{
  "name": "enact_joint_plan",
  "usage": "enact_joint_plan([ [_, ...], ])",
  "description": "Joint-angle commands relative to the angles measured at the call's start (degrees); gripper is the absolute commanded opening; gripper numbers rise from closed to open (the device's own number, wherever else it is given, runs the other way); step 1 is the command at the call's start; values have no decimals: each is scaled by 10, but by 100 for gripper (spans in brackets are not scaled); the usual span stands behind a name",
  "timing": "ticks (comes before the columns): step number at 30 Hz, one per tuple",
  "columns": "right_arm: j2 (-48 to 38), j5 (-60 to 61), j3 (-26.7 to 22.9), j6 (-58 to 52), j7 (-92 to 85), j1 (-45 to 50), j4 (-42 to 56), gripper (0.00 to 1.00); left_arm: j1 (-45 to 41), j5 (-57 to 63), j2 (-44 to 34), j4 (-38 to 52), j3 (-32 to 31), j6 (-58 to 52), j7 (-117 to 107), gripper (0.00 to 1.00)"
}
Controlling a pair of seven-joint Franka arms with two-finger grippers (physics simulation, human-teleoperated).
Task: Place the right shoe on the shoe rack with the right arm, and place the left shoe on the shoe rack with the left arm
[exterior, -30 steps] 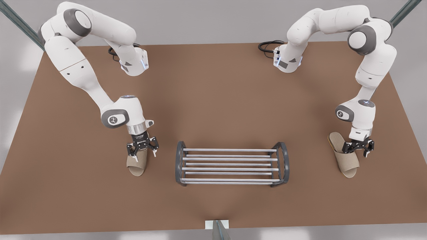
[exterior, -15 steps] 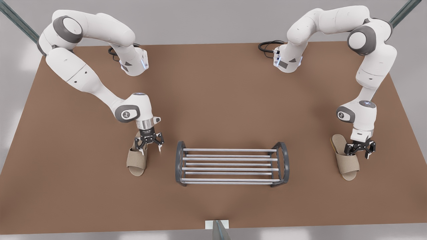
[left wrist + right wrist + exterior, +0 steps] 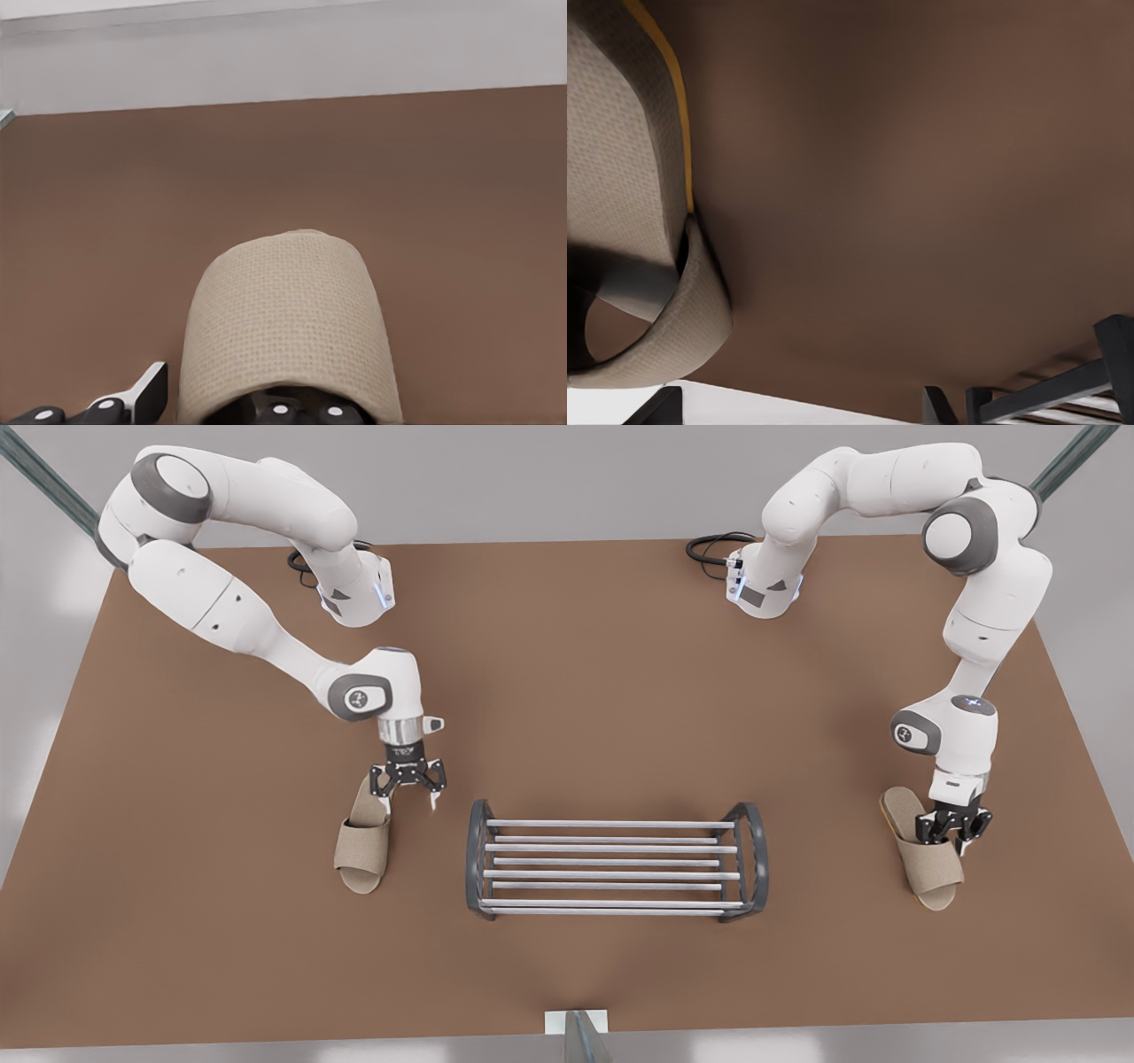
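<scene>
Front view, two grippers at two slippers on the brown table (image 3: 576, 673).
Left gripper (image 3: 952, 834) pinches narrowly the band of its beige fabric open-toe slipper (image 3: 930, 868); right gripper (image 3: 407, 797) spreads wide at the heel of the other beige slipper (image 3: 361, 855), beside the silver-rodded, dark-framed rack (image 3: 616, 865).

No legible text, brand or number anywhere.

The grey wrist caps of the right arm (image 3: 359, 696) and the left arm (image 3: 912, 732) each carry a small white round emblem, too small to read. A pale line of print on the body of the right gripper (image 3: 409, 799) cannot be made out. Both arm bases bear dark triangular marks.
</scene>
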Motion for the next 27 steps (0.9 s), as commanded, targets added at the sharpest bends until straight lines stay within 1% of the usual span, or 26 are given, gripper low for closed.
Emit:
enact_joint_plan([
  [1,0,-1,2,-48,148,-5,-7,100,0,1,0,0,0,-2,-4,43],
  [4,1,-3,1,-48,148,-13,-9,100,0,1,-1,0,0,-2,-2,37],
  [11,4,-4,-5,-48,166,-24,-12,100,-4,2,-8,1,-4,-2,-2,31],
  [15,9,-8,-8,-48,166,-23,-10,100,-16,2,-14,9,-4,-2,-2,30],
  [18,13,-9,-14,-48,166,-22,-10,100,-25,2,-34,9,-5,-2,-2,30],
  [23,18,-9,-16,-49,166,-21,-7,100,-106,0,-127,9,-12,-2,-4,29],
  [24,20,-9,-16,-48,166,-21,-6,100,-109,0,-141,8,-13,-2,-5,29],
  [27,23,-15,-21,-48,167,-21,-5,100,-153,-5,-213,8,-23,-2,-12,29],
])
